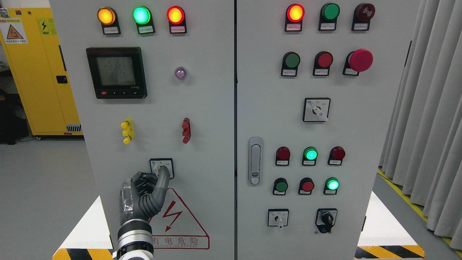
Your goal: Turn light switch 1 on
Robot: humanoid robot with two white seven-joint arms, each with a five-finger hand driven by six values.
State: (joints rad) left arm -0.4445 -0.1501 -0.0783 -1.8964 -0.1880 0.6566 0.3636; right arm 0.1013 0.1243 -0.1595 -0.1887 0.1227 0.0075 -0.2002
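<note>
A small white rotary switch [162,167] in a black frame sits low on the left door of the grey cabinet [202,119]. My left hand [149,184] is raised in front of it from the lower left. Its thumb and curled fingers close around the switch knob, hiding most of it. The right hand is out of sight.
Lit yellow, green and red lamps [141,15] top the left door, with a meter display [116,72] below them. The right door carries push buttons, a red mushroom button [360,60], more rotary switches [316,109] and a door handle [255,160]. A yellow cabinet [39,72] stands left, curtains [429,115] right.
</note>
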